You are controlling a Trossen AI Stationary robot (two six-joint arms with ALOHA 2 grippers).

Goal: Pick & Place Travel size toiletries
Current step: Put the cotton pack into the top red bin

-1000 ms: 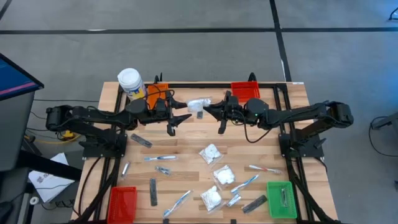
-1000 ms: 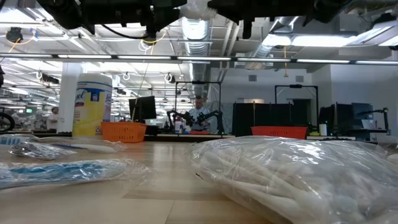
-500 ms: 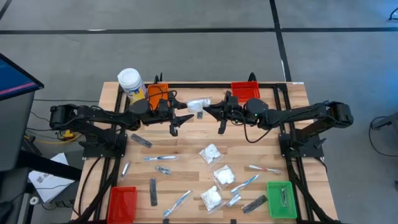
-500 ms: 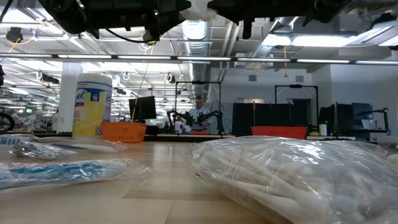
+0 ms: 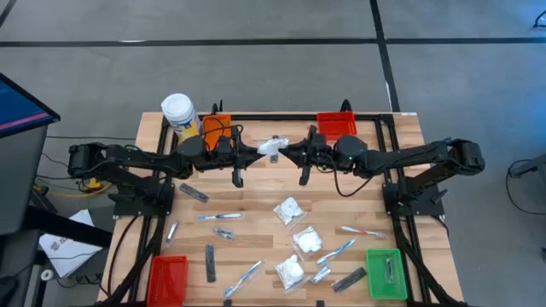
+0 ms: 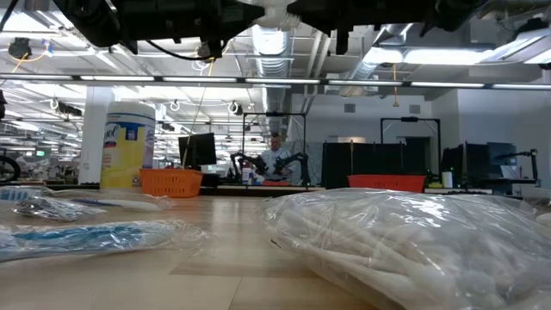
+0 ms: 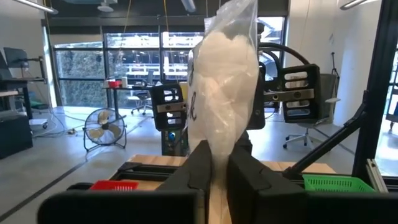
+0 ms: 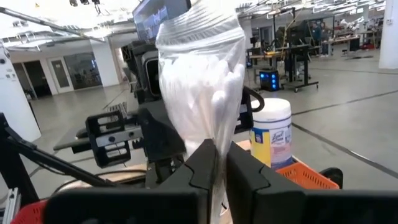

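Currently mid-handover — white puffy packet (image 5: 273,146) hangs above the surface, upper centre of the high view, pinched by left tool (image 5: 258,153) and right tool (image 5: 288,153) together. Light, soft, slippery film — grip the crimped edge, not the belly.

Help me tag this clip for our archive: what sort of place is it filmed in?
Probably a robotics lab in an open industrial hall: exposed ceiling ducts, another dark arm rig on a far bench, and monitors and office chairs beyond the slatted wooden table.
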